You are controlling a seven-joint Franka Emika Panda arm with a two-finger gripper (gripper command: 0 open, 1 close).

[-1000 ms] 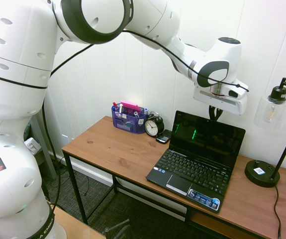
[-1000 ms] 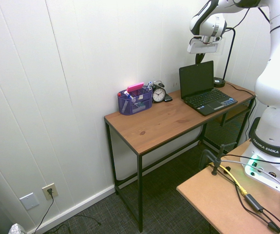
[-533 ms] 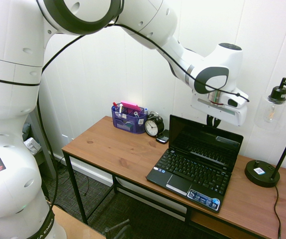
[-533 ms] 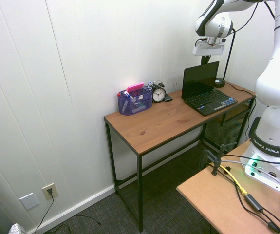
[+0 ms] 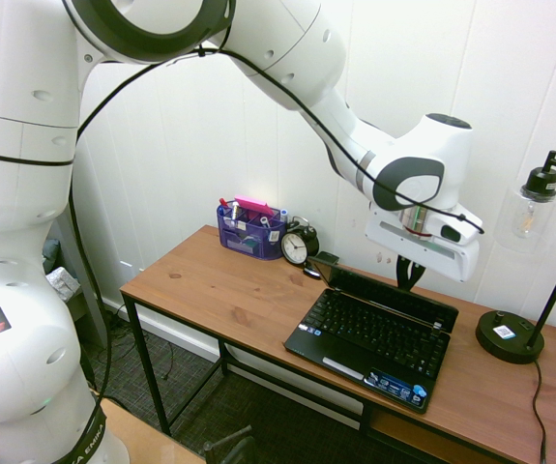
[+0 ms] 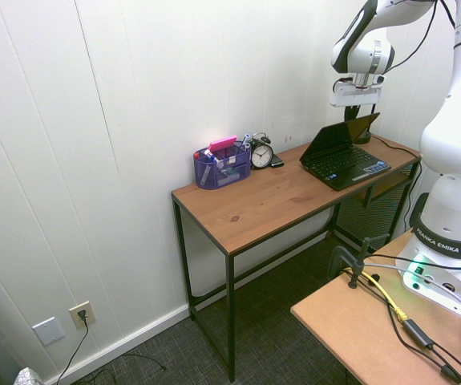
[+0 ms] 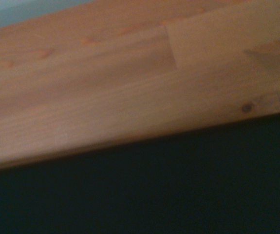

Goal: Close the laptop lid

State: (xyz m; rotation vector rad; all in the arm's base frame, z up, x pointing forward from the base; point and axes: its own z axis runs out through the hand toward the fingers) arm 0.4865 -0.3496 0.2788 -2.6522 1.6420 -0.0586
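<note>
Wooden desk (image 5: 215,282) — laptop lid (image 5: 389,295) tilted forward, claw (image 5: 409,280) behind it.

Franka arm (image 5: 297,58) reaches across from the base, elbow high, forearm sloping down to the wrist (image 5: 423,164). Hand body (image 5: 423,242) sits slightly tilted in the first exterior view, close to level in the second. Gripper (image 5: 409,286) points down, dark fingers (image 6: 350,113) together, jaws shut. Fingertips partly hidden in both exterior views, so exact contact can't be read.
</note>
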